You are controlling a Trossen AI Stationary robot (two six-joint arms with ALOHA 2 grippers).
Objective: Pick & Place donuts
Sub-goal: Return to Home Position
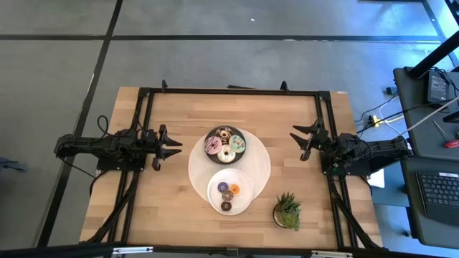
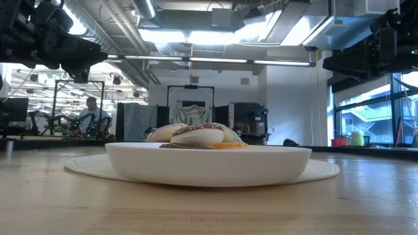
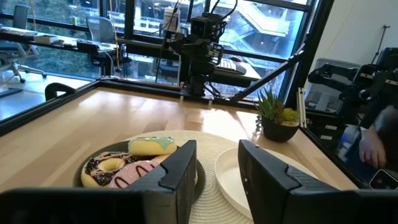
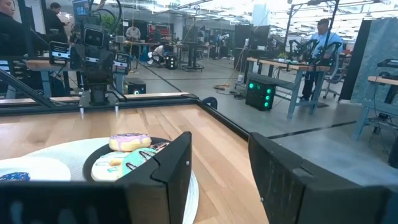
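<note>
High view: the left gripper (image 1: 172, 147) and the right gripper (image 1: 300, 141) flank the plates, both part open and empty. Four iced donuts (image 1: 224, 145) fill the dark plate (image 1: 244, 140) between them. Four minis (image 1: 229, 192) lie on the white plate (image 1: 240, 203), just off that line.

Low view: donuts rise behind the white plate's wall, apparently the iced ones.

Wrist views: each gripper is part open, and the donuts lie just ahead.

— What sits on the table (image 1: 179, 143)?
— A round mat (image 1: 262, 168) in the middle, bearing a dark plate (image 1: 208, 135) and, just beside it, a white plate (image 1: 242, 201) that overhangs the mat's edge
— Anything more?
— A plant (image 1: 287, 211) near the mat; a keyboard (image 1: 437, 193) well off the table
</note>
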